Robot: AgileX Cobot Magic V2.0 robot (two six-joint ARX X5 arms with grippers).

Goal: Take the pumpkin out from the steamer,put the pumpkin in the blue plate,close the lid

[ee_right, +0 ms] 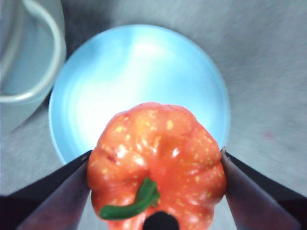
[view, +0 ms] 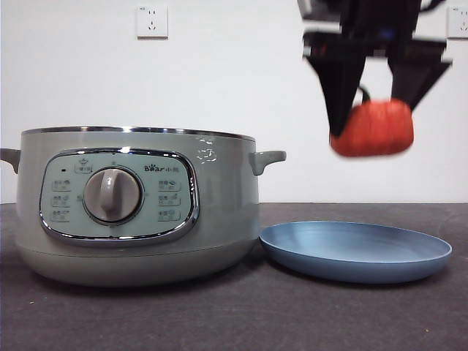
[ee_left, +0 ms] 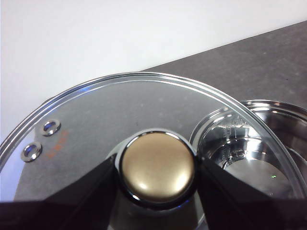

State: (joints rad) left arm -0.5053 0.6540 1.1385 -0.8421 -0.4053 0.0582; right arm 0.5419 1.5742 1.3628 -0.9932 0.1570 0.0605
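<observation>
Pumpkin (view: pixel 373 128) above blue plate (view: pixel 356 251)

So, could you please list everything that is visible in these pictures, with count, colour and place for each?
pumpkin: one, orange-red with green stem, in the air above the blue plate, held between the right gripper's jaws
blue plate: one, light blue, on the table beside the steamer, nothing on it
steamer: one, pale sage-green with chrome rim, on the table, lid off
lid: one, clear glass with chrome rim, held by its knob above the table, next to the open steamer
table: one, dark grey
wall sockets: two, white, on the wall behind
left gripper: one, black, shut on the lid's knob
right gripper: one, black, shut on the pumpkin
</observation>
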